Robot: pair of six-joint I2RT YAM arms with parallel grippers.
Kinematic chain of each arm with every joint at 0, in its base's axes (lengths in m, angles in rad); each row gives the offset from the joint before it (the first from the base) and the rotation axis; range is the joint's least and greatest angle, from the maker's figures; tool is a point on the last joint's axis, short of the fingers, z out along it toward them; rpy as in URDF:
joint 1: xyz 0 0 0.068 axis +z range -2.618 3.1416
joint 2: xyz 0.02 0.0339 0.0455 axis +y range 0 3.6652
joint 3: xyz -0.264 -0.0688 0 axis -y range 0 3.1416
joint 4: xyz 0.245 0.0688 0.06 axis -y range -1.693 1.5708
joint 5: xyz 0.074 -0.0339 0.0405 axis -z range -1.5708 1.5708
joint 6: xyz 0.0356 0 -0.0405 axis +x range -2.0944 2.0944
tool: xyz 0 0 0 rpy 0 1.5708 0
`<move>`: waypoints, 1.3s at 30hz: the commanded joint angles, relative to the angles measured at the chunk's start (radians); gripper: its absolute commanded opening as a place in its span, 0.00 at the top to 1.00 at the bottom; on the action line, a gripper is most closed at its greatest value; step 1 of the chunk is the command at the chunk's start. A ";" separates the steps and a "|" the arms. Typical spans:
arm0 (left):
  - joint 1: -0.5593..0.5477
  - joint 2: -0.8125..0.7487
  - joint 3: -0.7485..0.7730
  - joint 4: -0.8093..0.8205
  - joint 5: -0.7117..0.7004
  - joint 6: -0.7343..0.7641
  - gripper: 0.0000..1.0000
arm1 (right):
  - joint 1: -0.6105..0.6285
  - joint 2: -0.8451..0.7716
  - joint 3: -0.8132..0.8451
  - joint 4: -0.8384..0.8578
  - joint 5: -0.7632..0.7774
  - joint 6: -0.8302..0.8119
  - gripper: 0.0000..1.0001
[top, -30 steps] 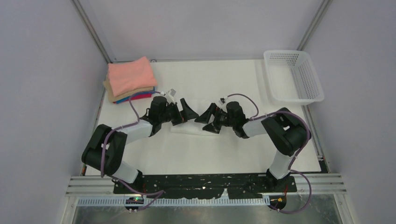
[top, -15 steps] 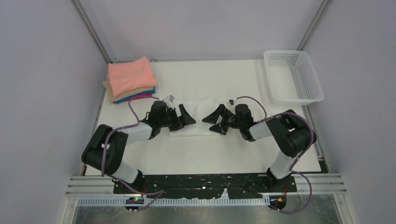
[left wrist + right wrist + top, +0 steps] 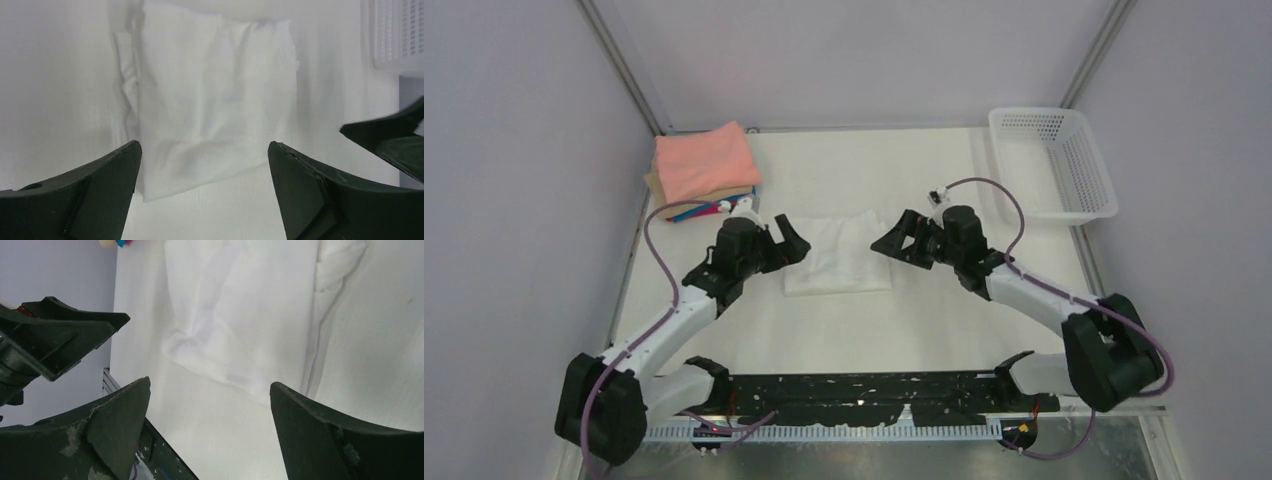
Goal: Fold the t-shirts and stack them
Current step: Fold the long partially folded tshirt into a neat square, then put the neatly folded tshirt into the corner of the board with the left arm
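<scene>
A white t-shirt lies folded into a rough rectangle at the table's middle, with no print showing. My left gripper hovers open just off its left edge, nothing between the fingers. On the shirt's right side my right gripper stands open and empty as well. The left wrist view has the folded shirt ahead of the open left gripper. In the right wrist view the shirt lies beyond the open right gripper. A stack of folded t-shirts, salmon-pink on top, sits at the back left corner.
A white perforated basket stands at the back right, and its corner shows in the left wrist view. The right gripper's fingers enter that view from the right. Enclosure walls close in the table's left, right and back.
Both grippers have drawn apart, the left one leftward and the right one rightward, staying open. The folded white shirt between them is now uncovered.
</scene>
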 commanded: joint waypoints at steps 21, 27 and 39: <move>0.181 0.543 0.369 -0.271 0.156 0.104 0.06 | -0.042 -0.448 -0.033 -0.325 0.598 -0.251 0.05; 0.113 0.620 0.432 -0.352 0.079 0.106 0.23 | -0.063 -0.412 -0.025 -0.328 0.592 -0.253 0.05; -0.016 0.777 0.617 -0.516 -0.113 0.081 0.98 | -0.097 -0.394 -0.039 -0.331 0.595 -0.260 0.05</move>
